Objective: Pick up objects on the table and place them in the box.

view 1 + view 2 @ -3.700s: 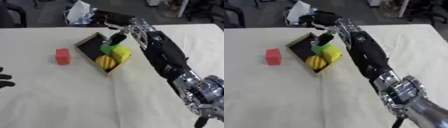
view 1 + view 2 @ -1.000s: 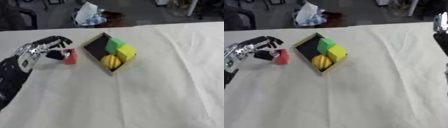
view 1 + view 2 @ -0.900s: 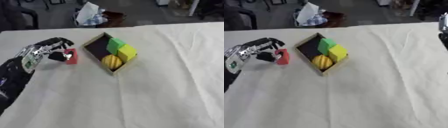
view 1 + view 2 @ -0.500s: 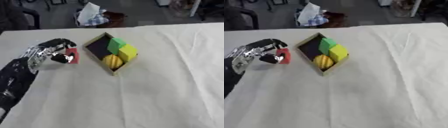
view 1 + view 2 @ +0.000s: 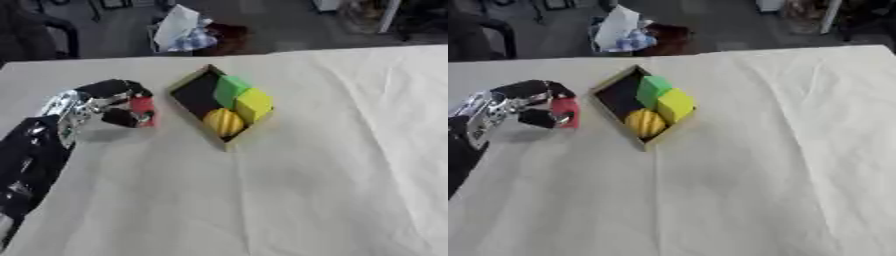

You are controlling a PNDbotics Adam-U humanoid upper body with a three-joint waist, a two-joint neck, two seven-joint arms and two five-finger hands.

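Surface: cream cloth over the table (image 5: 332,165), with the box (image 5: 194,86) set askew near the middle.
Risk: the red block (image 5: 143,108) could slip or clip the box's near wall, I judged, since little of it showed past the fingers.
Hand: left hand (image 5: 103,106) curled, pinching the block.
Block: inside that pinch, just left of the box, apart from it.
Box: green, yellow and rounded yellow pieces inside.

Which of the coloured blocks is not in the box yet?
The red block, held in the left robot hand beside the box; the green and yellow ones sit inside.
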